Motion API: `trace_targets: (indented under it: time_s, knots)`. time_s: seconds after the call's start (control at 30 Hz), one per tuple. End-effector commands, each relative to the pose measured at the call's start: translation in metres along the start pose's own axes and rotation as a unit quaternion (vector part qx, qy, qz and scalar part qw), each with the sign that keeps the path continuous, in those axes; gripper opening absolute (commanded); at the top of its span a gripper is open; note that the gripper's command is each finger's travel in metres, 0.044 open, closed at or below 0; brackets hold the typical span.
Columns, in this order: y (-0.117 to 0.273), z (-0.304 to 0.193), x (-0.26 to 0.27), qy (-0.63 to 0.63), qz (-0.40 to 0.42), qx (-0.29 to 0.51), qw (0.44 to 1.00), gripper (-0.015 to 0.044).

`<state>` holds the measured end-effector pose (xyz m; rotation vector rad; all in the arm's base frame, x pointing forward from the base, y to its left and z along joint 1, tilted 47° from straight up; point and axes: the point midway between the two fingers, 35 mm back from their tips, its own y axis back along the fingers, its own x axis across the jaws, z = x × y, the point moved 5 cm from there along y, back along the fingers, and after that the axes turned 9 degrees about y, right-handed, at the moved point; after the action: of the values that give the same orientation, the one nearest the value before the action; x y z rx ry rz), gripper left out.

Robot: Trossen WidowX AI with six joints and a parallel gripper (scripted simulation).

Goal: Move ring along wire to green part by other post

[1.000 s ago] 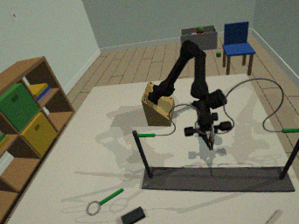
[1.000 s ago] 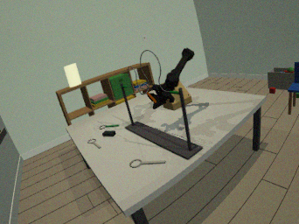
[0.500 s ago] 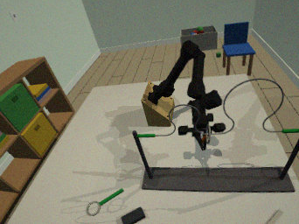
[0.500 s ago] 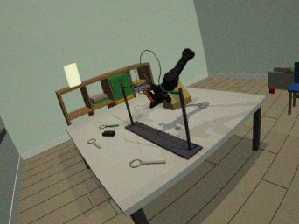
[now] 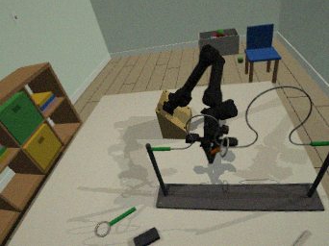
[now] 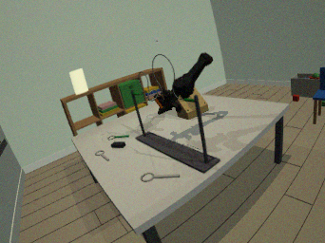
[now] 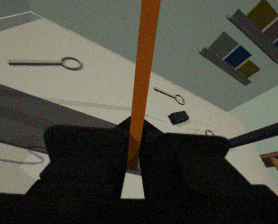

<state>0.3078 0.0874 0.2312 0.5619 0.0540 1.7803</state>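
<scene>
My gripper [image 5: 211,154] [image 7: 135,120] is shut on the orange handle [image 5: 215,151] [image 7: 145,65] [image 6: 159,103]. The pale ring [image 5: 224,147] is at the handle's end, at the low middle stretch of the thin grey wire [image 5: 246,146], between the small left loop and the big right loop. The wire seems to pass through the ring; whether they touch cannot be told. One green part [image 5: 161,149] is by the left post [image 5: 157,170], the other green part [image 5: 319,143] by the right post [image 5: 318,175]. In the wrist view the ring is out of sight.
The dark base [image 5: 240,196] [image 6: 176,151] bears both posts. A green-handled ring [image 5: 122,216] [image 6: 121,136], a black block [image 5: 146,236] [image 6: 118,144] and grey-handled rings [image 6: 163,176] [image 6: 102,155] lie on the table. The big wire loop [image 5: 279,87] rises right of the gripper.
</scene>
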Motion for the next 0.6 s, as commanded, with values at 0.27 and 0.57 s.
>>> trace_targets:
  time_s: [0.27, 0.57]
  knots:
    - [0.009, -0.001, -0.040, 0.130, -0.071, 0.029, 0.988, -0.0150]
    - [0.018, 0.007, -0.066, 0.225, -0.123, 0.050, 0.965, -0.0150]
